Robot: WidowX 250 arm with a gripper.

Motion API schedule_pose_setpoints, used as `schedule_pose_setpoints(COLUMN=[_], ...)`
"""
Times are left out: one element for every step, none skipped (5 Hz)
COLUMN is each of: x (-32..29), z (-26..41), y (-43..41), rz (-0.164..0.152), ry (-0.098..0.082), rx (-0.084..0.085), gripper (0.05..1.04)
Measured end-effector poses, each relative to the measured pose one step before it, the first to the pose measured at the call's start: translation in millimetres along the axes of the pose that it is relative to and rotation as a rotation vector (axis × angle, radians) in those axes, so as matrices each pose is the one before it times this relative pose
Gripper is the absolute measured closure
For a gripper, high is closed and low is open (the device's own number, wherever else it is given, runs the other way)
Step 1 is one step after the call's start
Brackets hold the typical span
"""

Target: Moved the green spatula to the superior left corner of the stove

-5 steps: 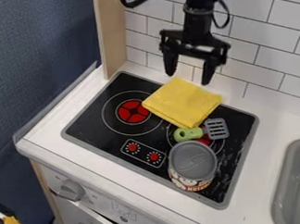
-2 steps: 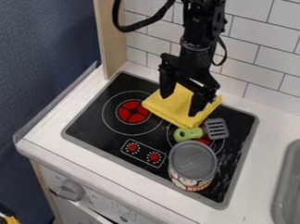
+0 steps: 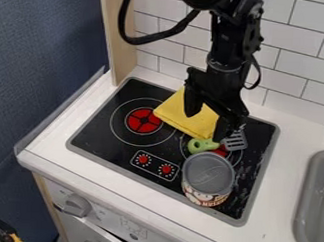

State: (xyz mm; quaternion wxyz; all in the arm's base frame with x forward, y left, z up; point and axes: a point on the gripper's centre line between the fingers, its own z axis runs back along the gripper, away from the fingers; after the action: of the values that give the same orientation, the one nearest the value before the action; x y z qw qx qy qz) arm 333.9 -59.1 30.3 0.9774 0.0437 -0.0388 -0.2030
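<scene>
The black gripper (image 3: 205,125) hangs over the right back part of the stove, its two fingers spread apart with nothing held between them. One finger is above the yellow cloth, the other above the middle of the spatula. The spatula, with a green handle (image 3: 202,145) and a grey slotted head (image 3: 236,140), lies on the right burner, between the cloth and the can. The finger hides part of it near the join of handle and head. The black stove (image 3: 97,136) has its back left corner uncovered.
A folded yellow cloth (image 3: 185,114) lies at the stove's back middle. The can with a grey lid (image 3: 208,173) stands just in front of the spatula. A wooden panel rises at the back left; a grey sink (image 3: 314,198) is at the right.
From above the stove's back edge, the gripper has come down and forward, then shifted right over the spatula. The spatula, cloth and can have stayed where they were.
</scene>
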Motion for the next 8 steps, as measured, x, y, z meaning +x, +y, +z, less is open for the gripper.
schedule_pose_setpoints(x=[-2.16, 1.37, 0.02, 0.33, -0.8, -1.25, 1.19, -0.48], z=[-6.45, -15.73, -13.99, -5.75, -5.33, -2.4, 0.71, 2.21], y=[-1.4, 0.57, 0.51, 0.1, -0.46, -0.27, -3.73, -3.05], rz=[0.0013, 0.0186, -0.0067, 0.0007, -0.0068, 0.0139, -0.0066, -0.0046], ry=[0.0386, 0.0555, 0.04, 0.0168, 0.0106, -0.0063, -0.0033, -0.0045], rx=[0.0096, 0.0099, 0.0081, 0.0028, -0.0023, 0.0062, 0.0061, 0.0036], gripper=[0.083, 0.083, 0.083, 0.083, 0.133, 0.417, 0.66, 0.667])
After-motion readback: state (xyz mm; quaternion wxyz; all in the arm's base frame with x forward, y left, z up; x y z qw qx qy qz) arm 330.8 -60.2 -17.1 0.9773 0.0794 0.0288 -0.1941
